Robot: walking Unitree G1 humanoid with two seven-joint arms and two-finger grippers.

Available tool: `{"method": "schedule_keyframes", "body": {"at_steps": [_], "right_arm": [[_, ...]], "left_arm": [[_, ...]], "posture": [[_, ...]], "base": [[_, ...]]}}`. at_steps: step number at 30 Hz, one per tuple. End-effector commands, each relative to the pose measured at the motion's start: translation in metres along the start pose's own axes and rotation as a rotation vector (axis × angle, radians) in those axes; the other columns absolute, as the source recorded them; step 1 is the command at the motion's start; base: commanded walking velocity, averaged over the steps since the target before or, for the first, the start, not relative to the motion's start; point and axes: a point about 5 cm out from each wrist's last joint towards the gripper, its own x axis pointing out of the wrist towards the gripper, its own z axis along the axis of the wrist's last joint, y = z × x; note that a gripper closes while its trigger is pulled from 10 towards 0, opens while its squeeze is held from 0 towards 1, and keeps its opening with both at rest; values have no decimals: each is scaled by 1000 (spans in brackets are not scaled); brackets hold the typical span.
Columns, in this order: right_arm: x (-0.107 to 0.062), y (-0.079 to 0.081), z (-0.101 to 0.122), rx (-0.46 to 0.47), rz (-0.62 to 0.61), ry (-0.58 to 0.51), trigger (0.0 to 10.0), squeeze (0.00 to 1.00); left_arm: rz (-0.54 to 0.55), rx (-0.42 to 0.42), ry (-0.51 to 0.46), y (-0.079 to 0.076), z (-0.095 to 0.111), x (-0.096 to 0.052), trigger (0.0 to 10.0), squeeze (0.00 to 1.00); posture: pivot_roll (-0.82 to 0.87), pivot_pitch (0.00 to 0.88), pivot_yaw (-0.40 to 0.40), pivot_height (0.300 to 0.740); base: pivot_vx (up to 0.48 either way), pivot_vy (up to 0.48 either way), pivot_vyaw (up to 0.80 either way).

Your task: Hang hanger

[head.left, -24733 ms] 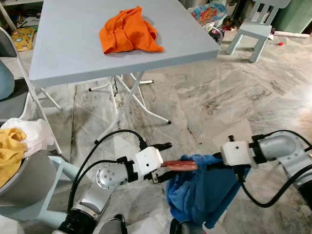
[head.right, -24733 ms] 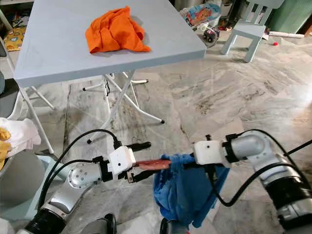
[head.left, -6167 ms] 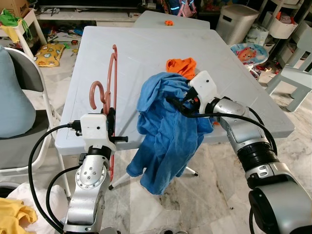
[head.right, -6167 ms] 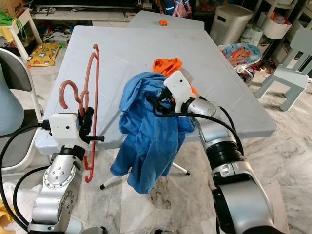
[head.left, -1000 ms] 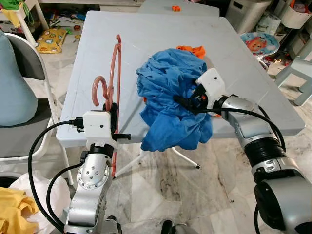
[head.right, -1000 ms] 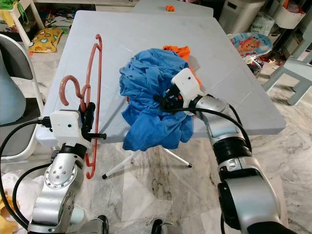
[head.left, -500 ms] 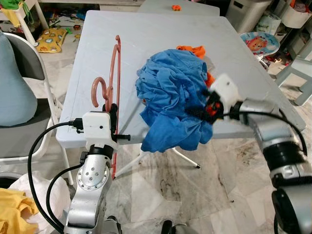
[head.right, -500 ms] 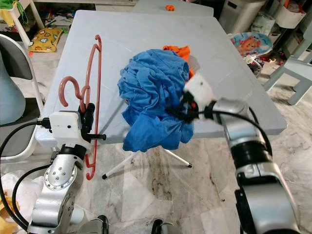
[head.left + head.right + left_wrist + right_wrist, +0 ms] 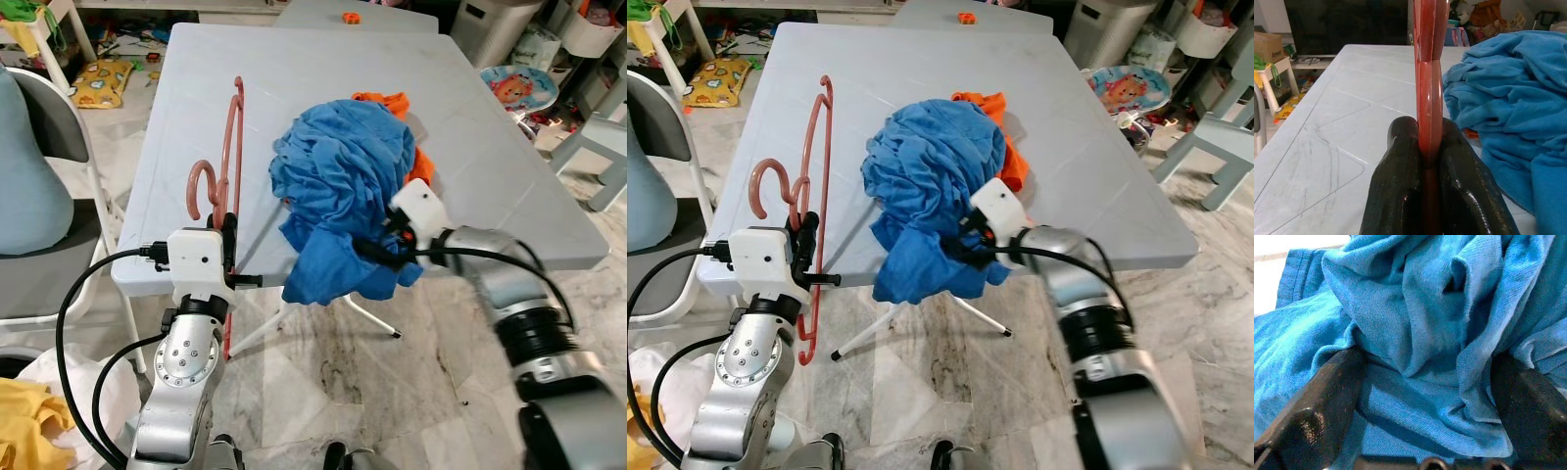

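We see the left gripper (image 9: 1429, 161) pressed together on the red hanger (image 9: 227, 166), which stands almost upright at the near left corner of the grey table (image 9: 294, 88). In the left wrist view its two black fingers (image 9: 1400, 196) clamp the hanger's thin red bar between them. The hook of the hanger curls to the left, above the white body of the wrist. On the near middle of the table lies a blue garment (image 9: 343, 186) in a crumpled heap, and a part of it hangs down over the near edge. The right gripper (image 9: 1425, 421) is at this near edge, with its fingers spread, and the blue cloth fills the space between them; their tips press into it. An orange garment (image 9: 999, 127) lies just behind the blue one, partly under it. A small orange thing (image 9: 351, 16) rests on the far table. A grey chair (image 9: 39, 196) stands at the left, and a yellow cloth (image 9: 20, 441) lies in the near left corner.
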Motion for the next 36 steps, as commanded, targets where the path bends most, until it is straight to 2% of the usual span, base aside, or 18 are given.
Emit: {"method": "schedule_keyframes", "body": {"at_steps": [1,2,3,4,5,7,9,11,17,20,25,28,31,33,36], "right_arm": [[6,8,-3,54,-20,-13,4196,1000],[10,11,-3,86,-41,-20,0,953],[14,14,-3,105,-54,-21,0,141],[18,16,-2,120,-68,-23,0,0],[19,17,-1,129,-76,-25,0,0],[30,22,6,219,-145,-54,0,0],[33,23,9,237,-163,-63,0,0],[42,27,16,300,-207,-81,0,0],[52,33,27,368,-244,-102,0,0],[59,37,44,418,-275,-142,0,0],[57,30,91,602,-351,-371,0,0],[51,22,118,588,-409,-481,0,0],[48,21,130,542,-426,-530,0,0],[48,23,133,525,-426,-541,0,0],[54,32,122,492,-397,-499,0,0]], "left_arm": [[2,18,128,0,-24,-7,10000,0],[3,19,128,0,-23,-7,10000,0],[5,20,128,1,-24,-7,10000,0],[7,20,129,1,-24,-8,10000,0],[8,21,129,2,-24,-8,10000,0],[13,23,131,2,-24,-10,10000,0],[14,23,131,2,-24,-10,10000,0],[18,24,130,2,-23,-10,10000,0],[21,27,129,2,-23,-11,10000,0],[24,31,129,4,-22,-12,10000,0],[35,37,127,5,-21,-12,10000,0],[43,40,126,7,-20,-13,10000,0],[69,60,123,10,-19,-14,10000,0],[78,64,121,11,-19,-14,10000,0],[78,64,120,12,-19,-14,10000,0]], "posture": [[151,196,-114,740],[152,196,-115,740],[154,197,-116,740],[156,197,-117,740],[159,197,-120,740],[168,199,-124,740],[173,201,-126,740],[177,202,-128,740],[188,204,-129,740],[202,206,-130,740],[221,206,-136,740],[221,206,-136,740],[237,207,-140,740],[237,207,-140,740],[238,210,-144,740]], "base": [[0,0,0],[0,0,0],[0,0,0],[0,0,0],[0,0,0],[0,0,0],[0,0,0],[0,0,0],[0,0,0],[0,0,0],[0,0,0],[0,0,0],[0,0,0],[0,0,0],[0,0,0]]}}
